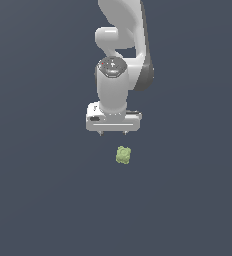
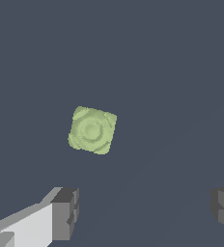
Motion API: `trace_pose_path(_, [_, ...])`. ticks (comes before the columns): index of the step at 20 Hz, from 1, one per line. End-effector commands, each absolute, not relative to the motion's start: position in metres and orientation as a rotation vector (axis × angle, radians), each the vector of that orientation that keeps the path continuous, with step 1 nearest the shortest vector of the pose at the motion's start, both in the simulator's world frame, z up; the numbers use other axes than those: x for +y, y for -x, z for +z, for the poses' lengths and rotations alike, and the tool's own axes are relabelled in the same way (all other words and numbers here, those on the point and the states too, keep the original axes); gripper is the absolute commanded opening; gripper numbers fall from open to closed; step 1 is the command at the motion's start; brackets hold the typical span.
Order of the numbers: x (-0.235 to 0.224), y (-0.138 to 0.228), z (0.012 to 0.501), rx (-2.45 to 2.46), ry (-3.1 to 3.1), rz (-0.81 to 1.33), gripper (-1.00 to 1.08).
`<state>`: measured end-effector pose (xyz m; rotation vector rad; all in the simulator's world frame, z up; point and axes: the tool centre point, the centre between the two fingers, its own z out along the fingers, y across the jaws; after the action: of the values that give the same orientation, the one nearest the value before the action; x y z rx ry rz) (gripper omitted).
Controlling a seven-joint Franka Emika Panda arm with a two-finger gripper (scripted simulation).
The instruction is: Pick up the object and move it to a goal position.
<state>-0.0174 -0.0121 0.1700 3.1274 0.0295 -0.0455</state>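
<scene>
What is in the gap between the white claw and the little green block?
Nothing: only bare dark floor separates the gripper from the green block, in both views.

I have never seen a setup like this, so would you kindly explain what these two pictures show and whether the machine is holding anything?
Both pictures are simulator renders of one robot arm. The exterior view comes from a camera off the arm: the white jointed shape is the arm, ending in a wide white gripper with two short fingers. The small light-green knobbly block is the object that the arm is meant to pick up and carry to a goal position. It sits on a plain dark grey surface.

The wrist view comes from a camera mounted on the arm's wrist, looking past the two dark fingertips toward the same block. The fingers are spread wide apart with nothing between them, so nothing is held; the block lies apart from them.
</scene>
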Motion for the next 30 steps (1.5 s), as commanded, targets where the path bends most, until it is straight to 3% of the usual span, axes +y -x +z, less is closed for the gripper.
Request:
trace_pose_path(1, [-0.011,0.017,0.168,0.021,-3.128,-0.045,1.0])
trace_pose_path(20, [0.03,-0.012,0.099,-0.291,-3.126,-0.005,1.0])
trace_pose_path(30, [0.036,-0.014,0.089,-0.327,-3.124,-0.002,1.0])
